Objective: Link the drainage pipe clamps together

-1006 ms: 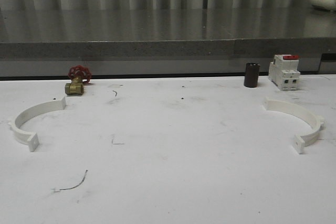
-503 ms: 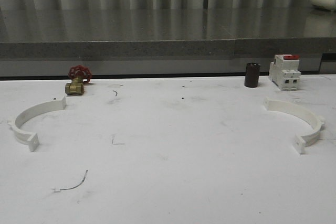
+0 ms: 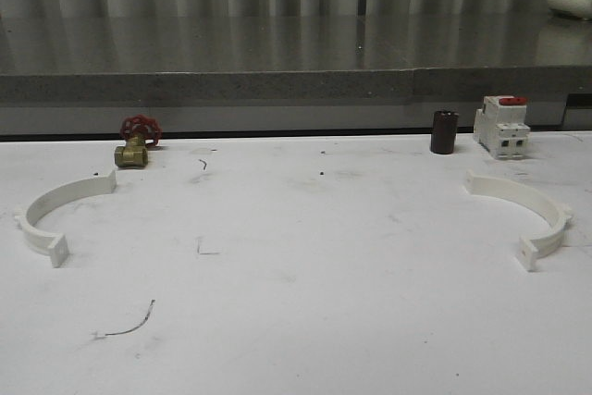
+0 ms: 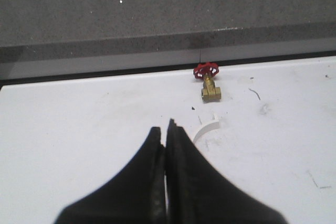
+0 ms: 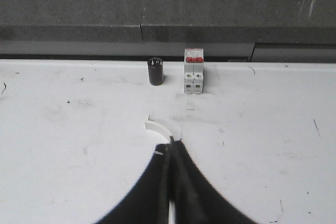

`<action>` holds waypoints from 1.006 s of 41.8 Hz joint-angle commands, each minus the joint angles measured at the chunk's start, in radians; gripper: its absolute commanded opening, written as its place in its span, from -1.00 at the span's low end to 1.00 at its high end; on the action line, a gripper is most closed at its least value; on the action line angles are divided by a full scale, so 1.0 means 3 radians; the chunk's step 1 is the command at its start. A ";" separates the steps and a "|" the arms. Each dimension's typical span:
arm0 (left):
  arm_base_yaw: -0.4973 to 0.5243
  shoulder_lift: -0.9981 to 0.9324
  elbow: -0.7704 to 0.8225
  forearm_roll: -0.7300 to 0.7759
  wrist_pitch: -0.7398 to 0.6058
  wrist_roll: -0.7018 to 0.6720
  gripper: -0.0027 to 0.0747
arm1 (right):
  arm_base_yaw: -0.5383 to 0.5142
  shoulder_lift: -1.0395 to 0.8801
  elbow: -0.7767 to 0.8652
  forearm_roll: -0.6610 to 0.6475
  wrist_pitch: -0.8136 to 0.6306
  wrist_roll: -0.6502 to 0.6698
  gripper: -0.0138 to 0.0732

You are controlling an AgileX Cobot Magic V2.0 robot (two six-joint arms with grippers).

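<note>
Front view: clamps (image 3: 60, 213) (image 3: 527, 215) apart (unjoined)

Pretty dim, flat lighting overall with barely any shadows. The white table (image 3: 305, 256) looks washed out, and everything's a bit soft and grainy.

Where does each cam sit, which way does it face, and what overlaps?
Front: looks forward over the table; left clamp half, right clamp half, no arm.
Left wrist: above the table's left side, facing the back wall; shut left gripper, valve.
Right wrist: same on the right; shut right gripper, breaker, black cylinder.
Shared: front also sees the valve and breaker.
</note>
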 commanded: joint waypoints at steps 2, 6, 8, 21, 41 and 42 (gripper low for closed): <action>0.0014 0.0216 -0.0124 -0.0007 -0.0223 -0.0038 -0.98 | -0.0020 0.0220 -0.0121 0.0006 -0.0192 -0.0029 -0.84; 0.0014 0.0416 -0.0124 -0.0081 -0.0217 -0.0038 -0.98 | -0.0020 0.0357 -0.0121 0.0006 -0.0064 -0.0029 -0.84; 0.0014 0.0503 -0.0124 -0.0081 -0.0194 -0.0038 -0.98 | -0.0020 0.0418 -0.0121 0.0006 -0.0038 -0.0029 -0.84; 0.0014 0.0584 -0.0124 -0.0081 -0.0174 -0.0038 -0.59 | -0.0020 0.0655 -0.0121 -0.0055 0.0111 -0.0032 0.41; 0.0014 0.1043 -0.0665 -0.0081 0.0459 -0.0024 0.27 | -0.0020 0.0655 -0.0121 -0.0056 0.0119 -0.0032 0.56; 0.0014 0.1096 -0.0694 -0.0081 0.0487 -0.0017 0.26 | -0.0020 0.0655 -0.0121 -0.0056 0.0119 -0.0032 0.56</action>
